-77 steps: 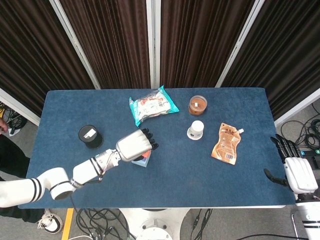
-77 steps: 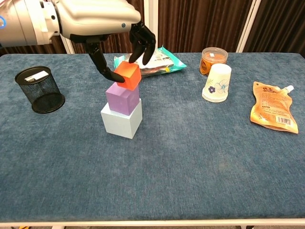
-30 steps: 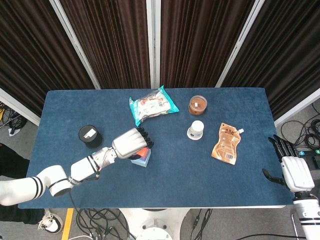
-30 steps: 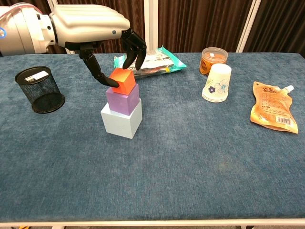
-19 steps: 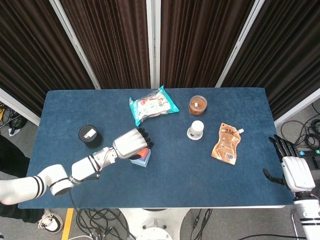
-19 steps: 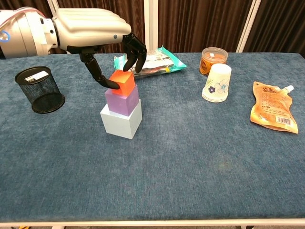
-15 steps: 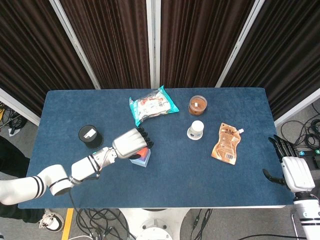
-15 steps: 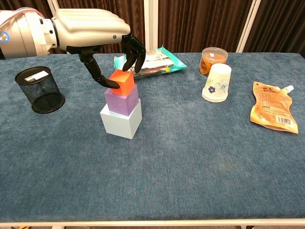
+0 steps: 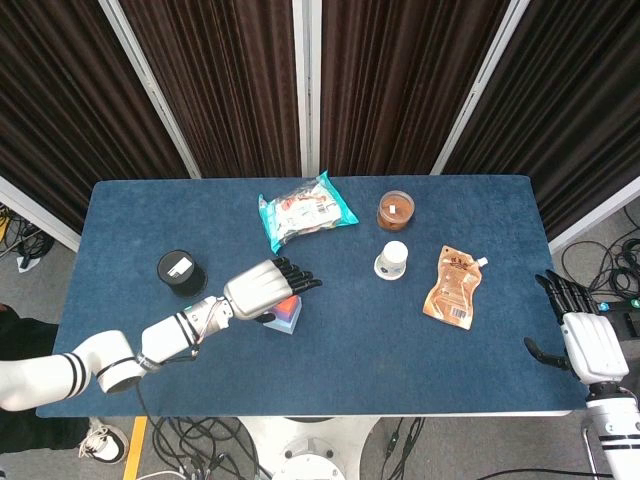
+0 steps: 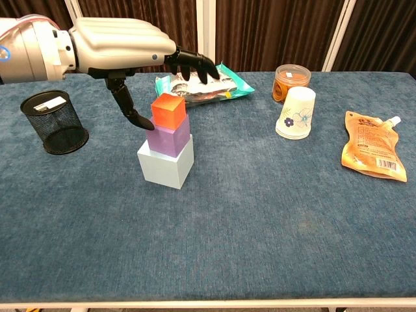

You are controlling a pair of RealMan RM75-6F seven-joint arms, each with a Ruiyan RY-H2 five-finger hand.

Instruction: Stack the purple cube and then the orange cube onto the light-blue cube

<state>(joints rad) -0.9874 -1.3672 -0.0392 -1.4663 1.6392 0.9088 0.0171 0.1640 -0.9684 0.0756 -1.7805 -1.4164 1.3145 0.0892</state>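
In the chest view the orange cube [image 10: 169, 111] sits on the purple cube [image 10: 168, 138], which sits on the light-blue cube [image 10: 166, 162]. My left hand [image 10: 123, 49] hovers above and just left of the stack, fingers stretched out over the orange cube and thumb hanging beside it, touching nothing. In the head view the left hand [image 9: 265, 290] hides part of the stack; some of each cube [image 9: 288, 322] shows. My right hand [image 9: 590, 345] stays off the table's right edge, fingers apart, empty.
A black mesh cup [image 10: 54, 121] stands left of the stack. Behind it lies a teal snack bag [image 10: 214, 83]. To the right are an upside-down paper cup [image 10: 295, 114], a brown lidded jar [image 10: 291, 78] and an orange pouch [image 10: 372, 145].
My left hand let go of the orange cube after setting it on the purple cube; its fingers have straightened and lifted off. The right hand stayed put.
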